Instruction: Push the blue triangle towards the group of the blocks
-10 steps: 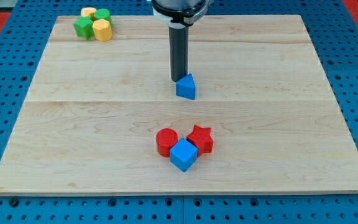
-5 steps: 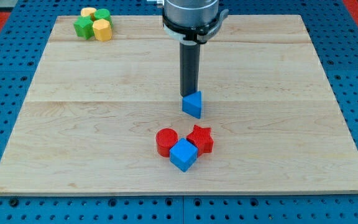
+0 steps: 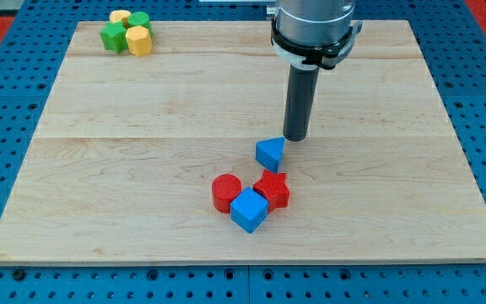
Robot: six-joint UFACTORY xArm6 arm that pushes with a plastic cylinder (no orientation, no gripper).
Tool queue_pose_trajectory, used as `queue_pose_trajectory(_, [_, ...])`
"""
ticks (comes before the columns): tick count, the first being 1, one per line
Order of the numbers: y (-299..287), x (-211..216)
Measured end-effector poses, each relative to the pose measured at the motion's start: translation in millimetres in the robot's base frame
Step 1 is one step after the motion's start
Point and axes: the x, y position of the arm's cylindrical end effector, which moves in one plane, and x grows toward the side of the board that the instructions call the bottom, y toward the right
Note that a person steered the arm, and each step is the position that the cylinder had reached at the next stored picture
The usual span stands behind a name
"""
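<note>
While my tip (image 3: 294,138) sits just up-right of it, blue triangle (image 3: 269,154) tilted | no jaws, bare rod | just above red star (image 3: 272,188) | board (image 3: 395,194) edges far

Board (image 3: 142,110): pale wood in planks, visible grain, smooth matt finish. Surrounding base (image 3: 7,279): blue perforated sheet, faint sheen. Rod: dark, matt, smooth; my tip (image 3: 295,138) likewise; collar above it greyish metal, satin. Blue triangle (image 3: 269,154), blue cube (image 3: 249,209), red cylinder (image 3: 225,192), red star (image 3: 272,188): plastic-looking, matt, finely ridged faces. Yellow block (image 3: 139,40), second yellow block (image 3: 120,17), green block (image 3: 113,36), second green block (image 3: 139,19), far left corner: same matt plastic look.
</note>
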Motion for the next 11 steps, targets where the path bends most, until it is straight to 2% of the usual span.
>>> queue_pose_trajectory(3, [-8.4,28.8])
queue_pose_trajectory(5, [-37.6,28.5])
queue_pose_trajectory(6, [-38.5,16.4])
queue_pose_trajectory(7, [-46.5,-14.4])
queue_pose_trajectory(8, [-66.4,-15.6])
queue_pose_trajectory(11, [-69.9,42.0])
